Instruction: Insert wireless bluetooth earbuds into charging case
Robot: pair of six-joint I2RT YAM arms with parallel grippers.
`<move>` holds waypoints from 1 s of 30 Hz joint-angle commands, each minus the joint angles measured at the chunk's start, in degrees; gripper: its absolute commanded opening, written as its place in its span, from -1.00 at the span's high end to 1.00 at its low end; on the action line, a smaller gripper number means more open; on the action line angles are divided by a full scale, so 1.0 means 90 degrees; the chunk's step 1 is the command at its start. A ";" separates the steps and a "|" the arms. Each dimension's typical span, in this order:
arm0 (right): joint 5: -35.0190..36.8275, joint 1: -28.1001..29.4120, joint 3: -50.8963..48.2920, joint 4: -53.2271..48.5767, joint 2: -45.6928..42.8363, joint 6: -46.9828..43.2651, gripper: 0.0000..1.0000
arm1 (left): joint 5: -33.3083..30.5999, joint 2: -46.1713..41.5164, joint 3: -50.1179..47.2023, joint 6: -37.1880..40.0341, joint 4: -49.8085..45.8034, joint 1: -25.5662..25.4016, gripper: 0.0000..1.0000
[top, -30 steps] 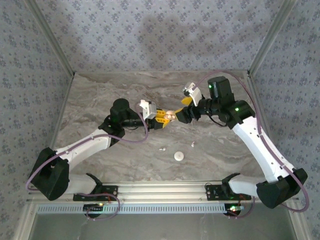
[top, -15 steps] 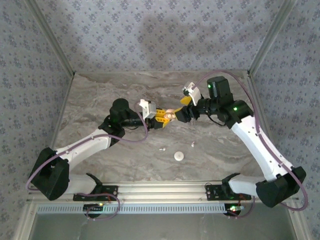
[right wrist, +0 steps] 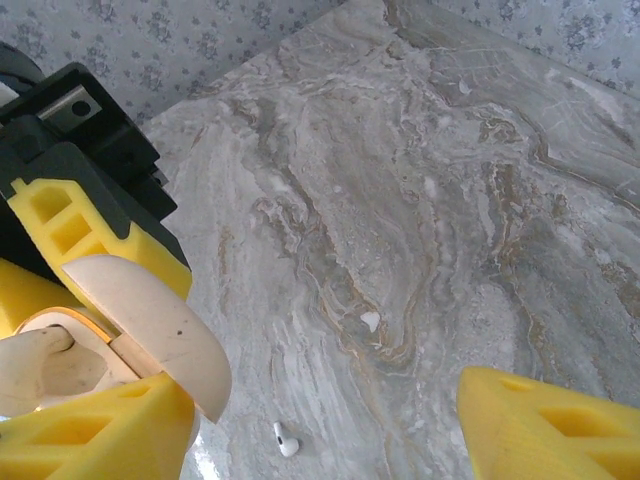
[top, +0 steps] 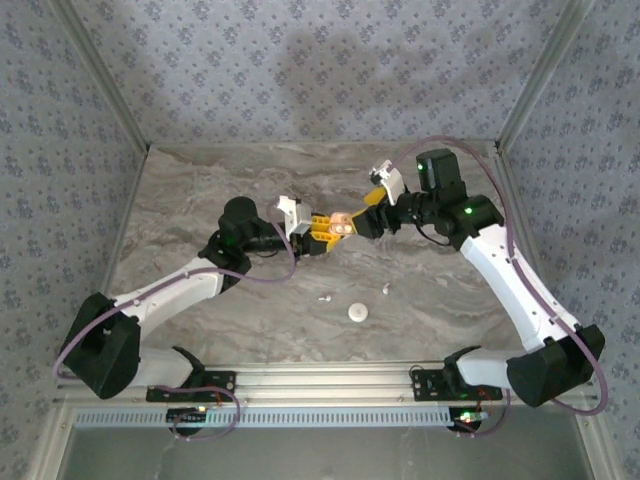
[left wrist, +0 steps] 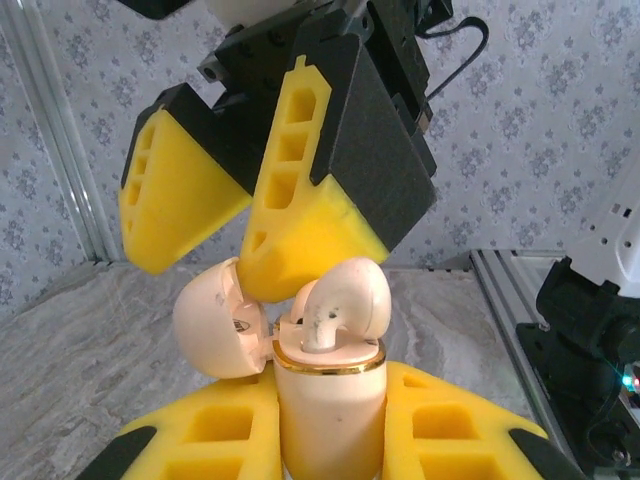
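A: Case (left wrist: pixel 330 410)?
B: Clamped upright between the left gripper (top: pixel 318 233) fingers, over mid-table. Its base is cut off by the frame edge. Lid (left wrist: pixel 215 320) hangs open to the left.
A: Earbuds?
B: Two earbuds sit in the case mouth, stem down, depth hidden. A loose earbud (top: pixel 324 297) and another earbud (top: pixel 386 289) lie on the near table (top: pixel 200 190), by a white disc (top: pixel 358 312).
A: Right gripper (top: pixel 358 224)?
B: Fingers apart, holding nothing, right over the case. Contact unclear.
A: Writing?
B: Dark marks inside the lid, too blurred to read.
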 commanded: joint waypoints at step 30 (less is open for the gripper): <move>-0.0667 -0.0489 -0.0184 0.0358 -0.0275 0.0565 -0.45 | -0.0327 0.0760 -0.0362 -0.1459 0.2237 -0.0032 0.79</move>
